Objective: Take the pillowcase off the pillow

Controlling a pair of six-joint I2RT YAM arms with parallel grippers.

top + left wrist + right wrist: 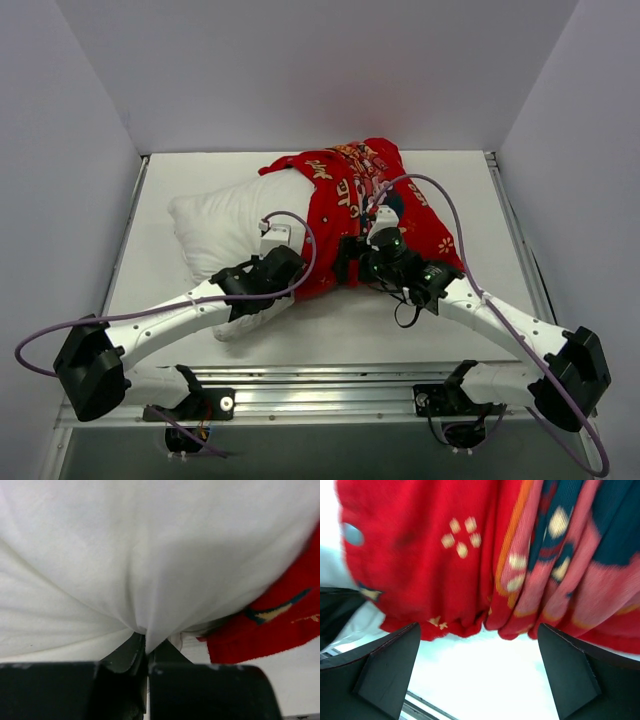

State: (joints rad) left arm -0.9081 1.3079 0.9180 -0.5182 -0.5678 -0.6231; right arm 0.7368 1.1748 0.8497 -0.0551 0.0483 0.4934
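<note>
The white pillow (222, 222) lies left of centre, its left half bare, its right end inside the red printed pillowcase (352, 196), which is bunched toward the back right. My left gripper (272, 268) is shut on a pinch of the white pillow (150, 555) fabric at its near edge; the pillowcase hem (270, 625) shows to the right. My right gripper (352, 258) is open and empty at the pillowcase's near hem (470, 570), fingers (385, 672) spread wide at the red fabric.
White walls enclose the white table (360, 325) on three sides. A metal rail (330, 385) runs along the near edge by the arm bases. Purple cables loop over both arms.
</note>
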